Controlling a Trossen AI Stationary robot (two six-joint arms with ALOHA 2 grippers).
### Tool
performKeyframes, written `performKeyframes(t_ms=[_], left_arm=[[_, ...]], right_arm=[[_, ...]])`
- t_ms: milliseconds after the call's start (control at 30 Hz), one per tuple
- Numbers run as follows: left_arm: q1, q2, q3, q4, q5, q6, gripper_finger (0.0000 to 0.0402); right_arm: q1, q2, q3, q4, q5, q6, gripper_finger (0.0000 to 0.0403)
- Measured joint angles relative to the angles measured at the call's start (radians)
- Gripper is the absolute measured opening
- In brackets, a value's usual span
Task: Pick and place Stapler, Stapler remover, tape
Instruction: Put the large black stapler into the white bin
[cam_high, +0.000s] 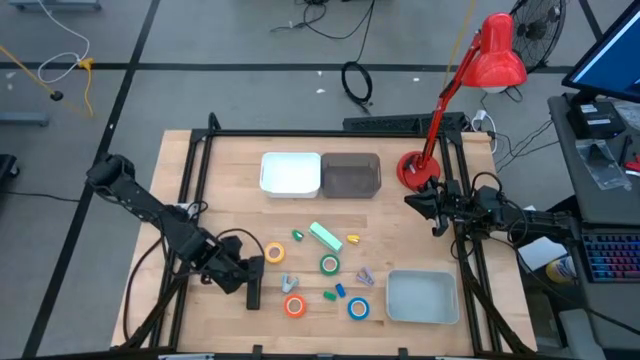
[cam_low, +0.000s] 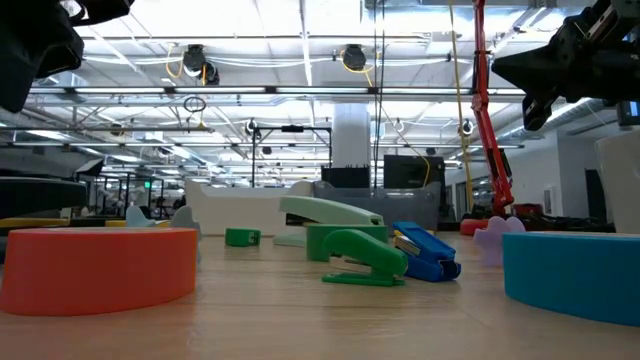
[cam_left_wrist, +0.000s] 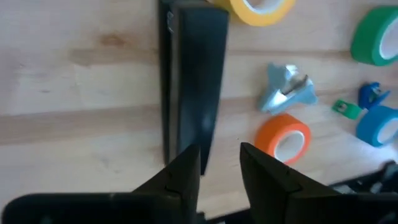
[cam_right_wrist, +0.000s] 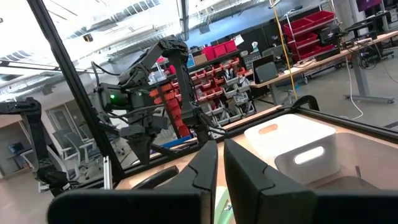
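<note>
nothing binned yet — tape rolls (cam_high: 329, 264) lie loose; left gripper (cam_left_wrist: 217, 163) slightly apart over what looks like a black stapler (cam_left_wrist: 189, 74); right gripper (cam_right_wrist: 219, 158) closed, idle.

No readable text, label, brand, number or sign anywhere. Tape rolls, staplers, bins, red lamp: no legible markings. Keyboard and monitor at table edge too small to read. Shelves and bins in room beyond: no lettering discernible.
</note>
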Motion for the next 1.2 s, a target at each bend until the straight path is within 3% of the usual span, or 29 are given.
performKeyframes(t_ms=[233, 400, 767, 1000, 1200], left_arm=[[0.0, 0.0, 0.0, -0.003, 0.023, 0.013, 0.0207], [0.001, 0.0, 0.0, -0.004, 0.021, 0.024, 0.0236], [0.011, 0.141, -0.001, 0.066, 0.099, 0.021, 0.0239], [0.023, 0.198, -0.001, 0.093, 0.1, -0.018, 0.0239], [0.023, 0.263, -0.001, 0.149, 0.115, -0.016, 0.0239]], right_arm=[[0.0, 0.0, 0.0, 0.0, 0.0, 0.0, 0.002], [0.0, 0.0, 0.0, 0.0, 0.001, 0.0, 0.002], [0.0, 0.0, 0.0, -0.001, 0.006, 0.0, 0.002], [0.0, 0.0, 0.0, 0.0, 0.103, 0.0, 0.002], [0.0, 0.0, 0.0, 0.0, 0.103, 0.007, 0.002]])
